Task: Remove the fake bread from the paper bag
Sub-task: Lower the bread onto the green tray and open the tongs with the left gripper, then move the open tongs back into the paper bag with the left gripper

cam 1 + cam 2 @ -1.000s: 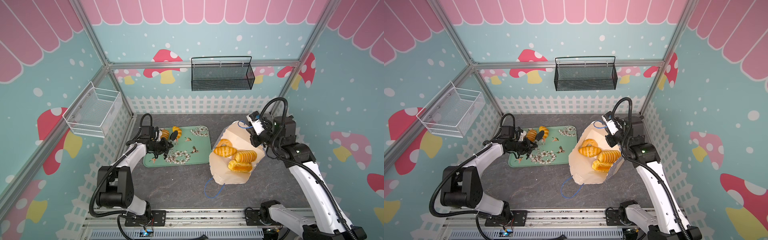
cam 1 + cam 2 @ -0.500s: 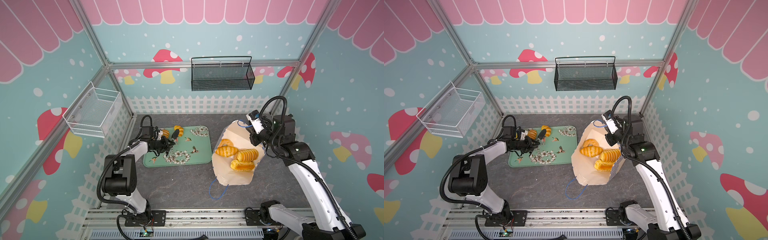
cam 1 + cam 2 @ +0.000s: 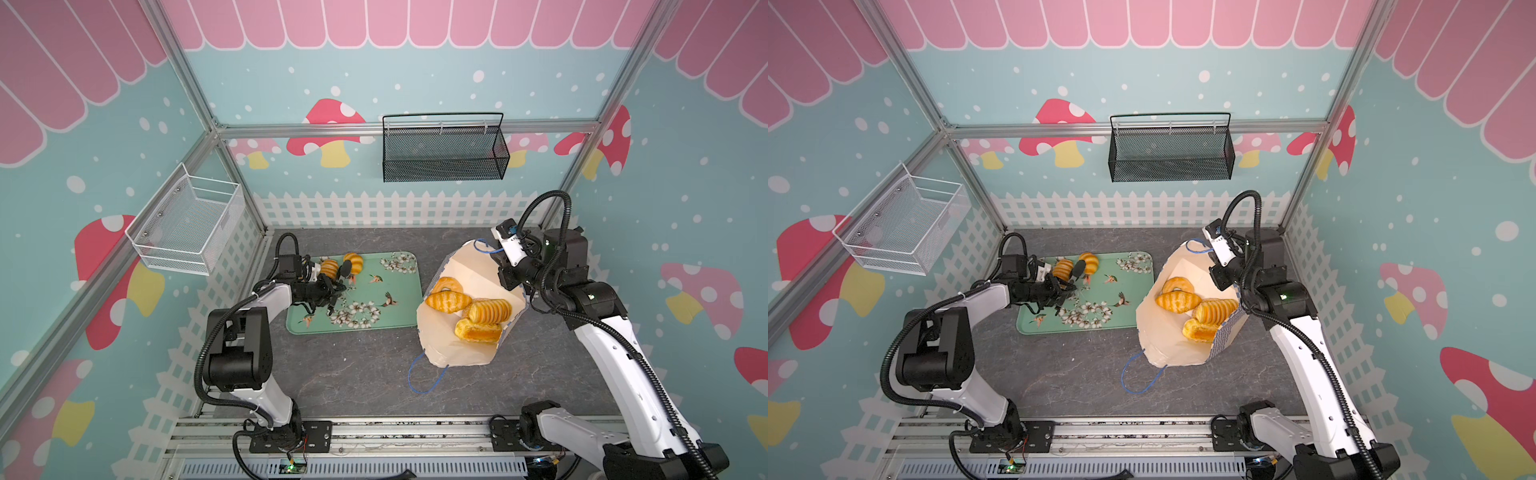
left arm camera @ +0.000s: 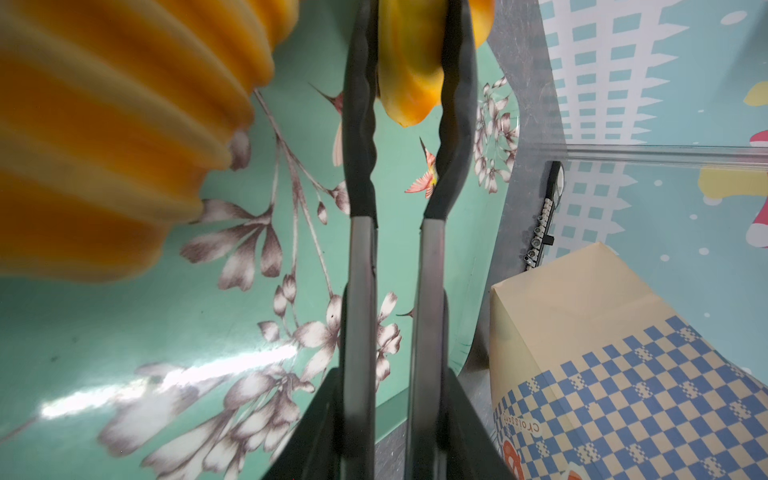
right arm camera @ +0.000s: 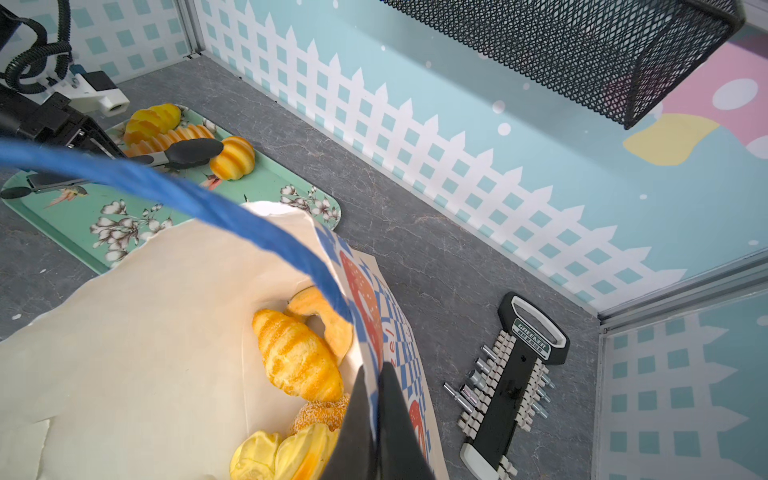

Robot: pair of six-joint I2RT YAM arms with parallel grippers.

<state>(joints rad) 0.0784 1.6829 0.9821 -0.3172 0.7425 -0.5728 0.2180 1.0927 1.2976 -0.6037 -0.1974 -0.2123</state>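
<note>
The left hand (image 4: 390, 409) is clamped on the metal arms of a pair of tongs (image 4: 359, 249). The tongs' black tips stand slightly apart and closely flank a golden toy bun (image 4: 409, 62) over the green flowered tray (image 4: 62, 316). A ridged roll (image 4: 104, 145) lies just beside the bun on the tray, and the right wrist view shows a yellow piece (image 5: 151, 120) next to that.

The right hand (image 5: 374, 386) is pinched together on the rim of the paper bag (image 5: 145, 332), with one finger inside the checked wall and one outside. In both top views the bag sits on the grey counter (image 3: 365, 374) to the right of the tray, its mouth open. More fake bread (image 3: 489, 311) is inside it: a croissant-shaped loaf (image 5: 297, 357), a ring bagel (image 5: 328, 316), a speckled piece (image 5: 320, 413) and pale yellow ones (image 5: 282, 457). A blue cord handle (image 5: 187, 199) arches over the mouth.

In the left wrist view, small lettering on the bag's blue-and-white checks begins "Croiss". Near the back corner of the counter lies a black bit holder (image 5: 511, 382) labelled "GREENER".
</note>
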